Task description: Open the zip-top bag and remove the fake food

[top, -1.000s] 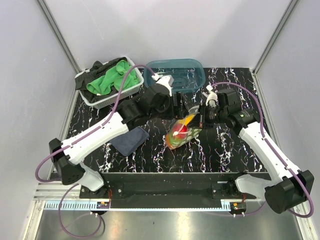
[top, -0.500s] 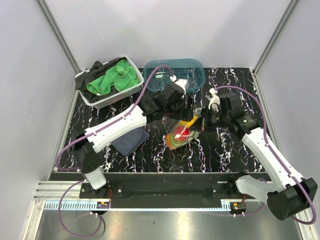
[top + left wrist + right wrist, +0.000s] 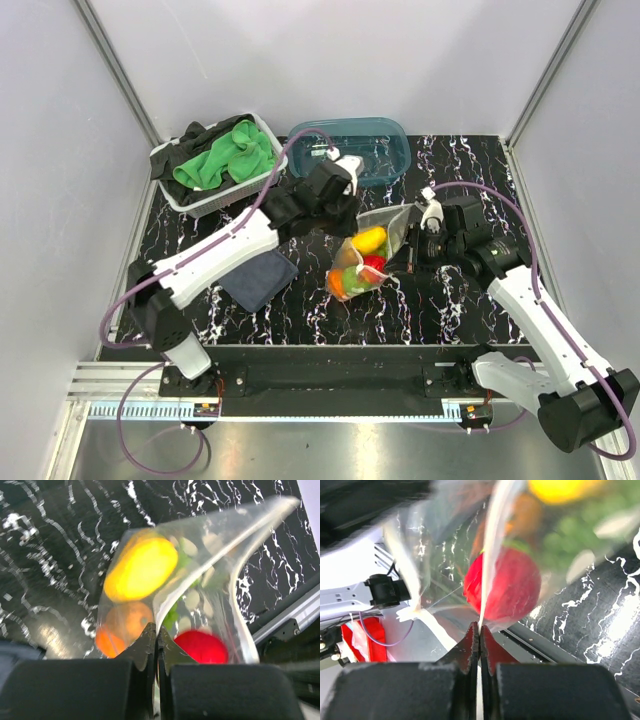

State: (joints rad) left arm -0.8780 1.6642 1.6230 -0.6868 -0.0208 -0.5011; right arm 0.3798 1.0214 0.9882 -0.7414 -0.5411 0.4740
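Stretching between the two arms near the middle of the counter [image 3: 450, 300], the zip-top bag [image 3: 385, 222] is gripped at its upper end from either side. Only the overhead view shows both arms at once. The left arm reaches diagonally across from its base with the elbow raised, and the left claw [image 3: 352, 208] sits at the bag's far-left corner, just in front of the teal tub [image 3: 350, 150]. The right arm bends inward, bringing the right claw [image 3: 408, 250] to the bag's right edge. That view alone also takes in the basket [image 3: 165, 165] with a green cloth [image 3: 225, 155] at the far left, and a dark cloth [image 3: 258, 280] lying beside the left forearm.

The wrist cameras show what the overhead view cannot: how the claws stand. The left claw's fingers [image 3: 142, 650] are pressed together with a fold of the clear film pinched between them, and the bag spreads away beyond the tips. The right claw is likewise closed to a slit on an edge of the film.

Inside the bag, the fake food [image 3: 365, 262] shows in the left wrist view as a yellow piece [image 3: 141, 569], an orange piece [image 3: 120, 630] and a red piece [image 3: 202, 647]. There is something green behind them, too blurred to name. In the right wrist view the red piece fills the middle and the rest is smeared. Whether the zip strip is parted cannot be told, nor whether the bag's lower end rests on the counter.
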